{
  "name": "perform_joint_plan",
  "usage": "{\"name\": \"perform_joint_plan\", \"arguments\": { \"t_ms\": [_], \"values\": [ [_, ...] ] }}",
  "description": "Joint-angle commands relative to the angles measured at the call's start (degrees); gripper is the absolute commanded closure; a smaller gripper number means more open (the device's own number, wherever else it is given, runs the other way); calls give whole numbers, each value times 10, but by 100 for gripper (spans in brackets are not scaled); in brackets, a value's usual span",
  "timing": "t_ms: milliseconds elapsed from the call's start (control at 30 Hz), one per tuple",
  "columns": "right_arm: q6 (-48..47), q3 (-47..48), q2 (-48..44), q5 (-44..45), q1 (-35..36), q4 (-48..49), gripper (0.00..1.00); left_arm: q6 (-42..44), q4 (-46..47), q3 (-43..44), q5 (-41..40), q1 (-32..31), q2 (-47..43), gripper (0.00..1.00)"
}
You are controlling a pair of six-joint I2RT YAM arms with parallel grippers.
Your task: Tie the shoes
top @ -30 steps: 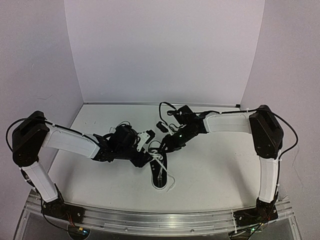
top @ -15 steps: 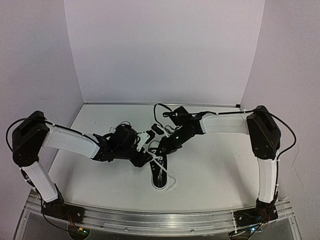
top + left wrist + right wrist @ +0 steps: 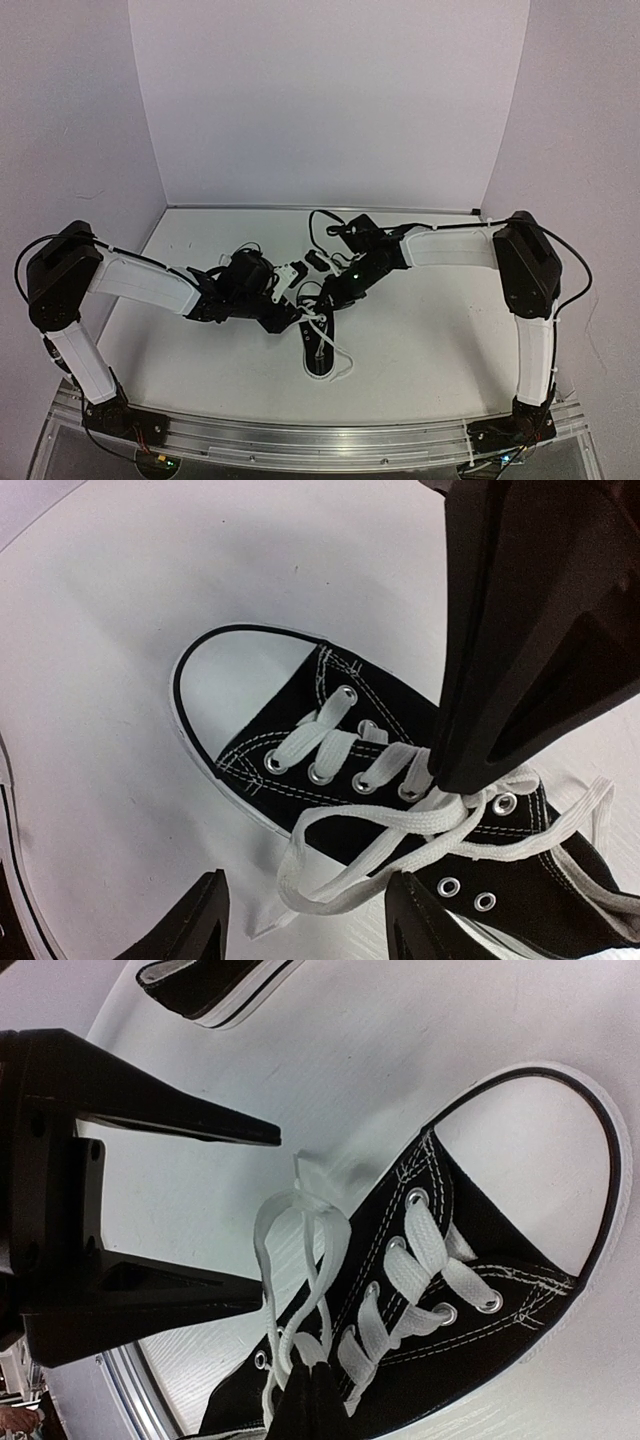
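Top external view shows a small black canvas sneaker with white rubber toe cap (image 3: 318, 352) on the white table (image 3: 450, 330), midway between the arms, with both grippers meeting over its ankle end. Right gripper (image 3: 306, 1378) is pinched together on the white laces (image 3: 312, 730) just above the top eyelets, holding them up in a loose loop. Left gripper (image 3: 308, 885) has its fingers spread apart (nothing held) just beside the sneaker's side, a lace end lying between them. A second black sneaker (image 3: 205, 980) lies apart
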Motion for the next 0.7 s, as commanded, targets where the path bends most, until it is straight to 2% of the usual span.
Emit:
{"name": "perform_joint_plan", "arguments": {
  "t_ms": [0, 367, 567, 667],
  "values": [
    [-4, 1, -33, -1, 2, -5, 100, 5, -6, 19, 0, 7, 3, 50],
    [-1, -21, -72, 22, 1, -2, 100, 5, -7, 7, -3, 12, -11, 55],
    [-2, -35, -80, 26, 1, 2, 100, 9, 38, -37, 9, 12, -68, 56],
    [-1, -34, -77, 27, 1, 4, 100, 10, 64, -61, 46, 11, -100, 56]
  ]
}}
